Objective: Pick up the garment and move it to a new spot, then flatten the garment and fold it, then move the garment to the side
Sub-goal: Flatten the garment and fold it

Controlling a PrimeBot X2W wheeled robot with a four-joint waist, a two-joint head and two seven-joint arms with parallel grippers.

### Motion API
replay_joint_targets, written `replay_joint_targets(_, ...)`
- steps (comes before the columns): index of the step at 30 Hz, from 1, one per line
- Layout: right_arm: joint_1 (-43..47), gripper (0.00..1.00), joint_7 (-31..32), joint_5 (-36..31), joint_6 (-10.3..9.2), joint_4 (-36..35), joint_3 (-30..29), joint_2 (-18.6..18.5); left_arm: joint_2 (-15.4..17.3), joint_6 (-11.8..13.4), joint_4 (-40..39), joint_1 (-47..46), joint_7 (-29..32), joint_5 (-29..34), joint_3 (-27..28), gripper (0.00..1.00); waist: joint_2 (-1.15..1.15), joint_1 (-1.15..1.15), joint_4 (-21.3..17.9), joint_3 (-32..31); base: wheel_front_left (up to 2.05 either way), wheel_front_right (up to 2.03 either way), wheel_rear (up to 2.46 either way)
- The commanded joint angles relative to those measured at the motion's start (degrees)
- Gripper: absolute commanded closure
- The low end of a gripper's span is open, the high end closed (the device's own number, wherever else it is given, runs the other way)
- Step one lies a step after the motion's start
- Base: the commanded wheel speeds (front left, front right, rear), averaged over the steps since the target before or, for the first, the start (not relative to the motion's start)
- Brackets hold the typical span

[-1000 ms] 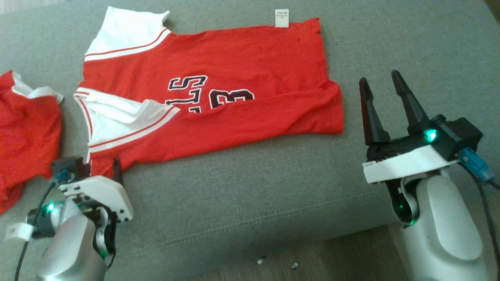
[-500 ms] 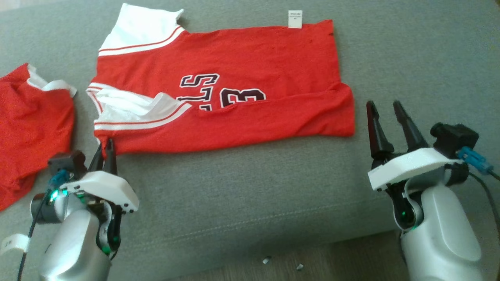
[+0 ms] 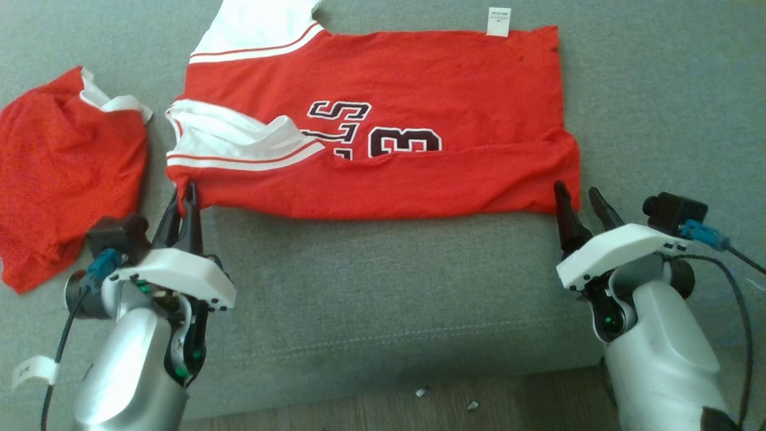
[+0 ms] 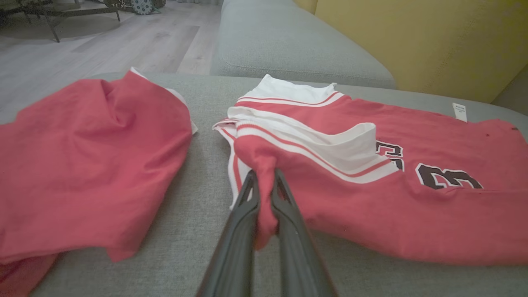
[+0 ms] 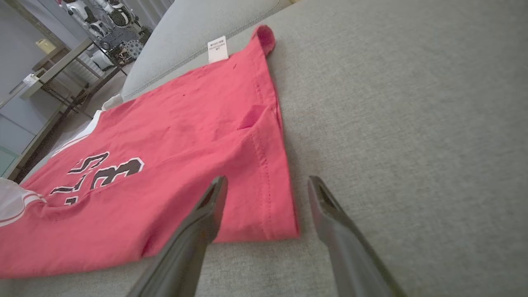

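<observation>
left end effector pinches a corner of the jersey (right end effector gapes at its far end).

grey couch | crumpled red cloth (white trim) at left | two scraps on wood floor

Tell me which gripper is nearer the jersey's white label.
Right. The right gripper, open, sits at the near right corner of the jersey, below the label; the left gripper pinches the near left corner, farther across.
</observation>
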Motion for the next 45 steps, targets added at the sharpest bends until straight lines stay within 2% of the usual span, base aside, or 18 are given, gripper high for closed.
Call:
replay_joint_targets(1, -2.3, 0.00, -1.1, 0.4, 0.35, 0.2, 1.1, 0.8, 1.4, 0.3, -2.7, -1.2, 0.2, 0.3, 1.8, 1.00, 0.00, 0.00, 0.4, 0.7, 0.00, 0.00, 0.00)
replay_joint_targets(8, -5.8, 0.00, -2.3, 1.0, 0.35, 7.0, 2.7, 0.8, 0.9, 0.6, -4.2, -1.9, 1.0, 0.8, 0.4, 1.00, 0.00, 0.00, 1.2, 2.1, 0.00, 0.00, 0.00)
replay_joint_targets(9, -6.1, 0.08, -2.2, 1.6, 0.35, 7.7, 3.4, 0.8, 0.9, 0.6, -4.3, -2.1, 1.0, 0.9, 0.3, 1.00, 0.00, 0.00, 1.2, 2.2, 0.00, 0.00, 0.00)
replay_joint_targets(11, -6.8, 1.00, -2.1, 2.9, 0.35, 8.7, 4.9, 0.8, 0.9, 0.6, -4.2, -2.2, 1.1, 0.8, 0.2, 1.00, 0.00, 0.00, 1.1, 2.2, 0.00, 0.00, 0.00)
replay_joint_targets(15, -7.8, 1.00, -3.0, 3.5, 0.35, 10.4, 6.9, 0.8, 1.2, 0.7, -3.7, -2.1, 1.1, 0.8, 0.1, 1.00, 0.00, 0.00, 0.8, 1.8, 0.00, 0.00, 0.00)
replay_joint_targets(21, -9.1, 1.00, -5.1, 1.1, 0.35, 13.0, 6.3, 0.0, 1.4, 0.8, -3.0, -1.4, 1.4, 0.6, -0.3, 1.00, 0.00, 0.00, 0.5, 0.7, 0.00, 0.00, 0.00)
replay_joint_targets(27, -9.8, 1.00, -5.1, -0.1, 0.35, 14.3, 6.2, -2.7, 1.5, 0.8, -2.8, -0.1, 2.2, 0.4, -1.0, 1.00, 0.00, 0.00, 0.3, -0.6, 0.00, 0.00, 0.00)
replay_joint_targets(36, -9.0, 1.00, -2.4, 1.3, 0.35, 13.5, 8.5, -6.3, 2.0, 0.9, -2.9, 2.8, 2.6, -0.2, -1.7, 1.00, 0.00, 0.00, -0.4, -3.5, 0.00, 0.00, 0.00)
replay_joint_targets(45, -5.3, 1.00, 4.3, 4.4, 0.35, 8.9, 13.0, -9.8, 3.0, 0.0, -4.0, 6.2, 5.7, -0.8, -3.7, 1.00, 0.00, 0.00, -1.1, -5.0, 0.00, 0.00, 0.00)
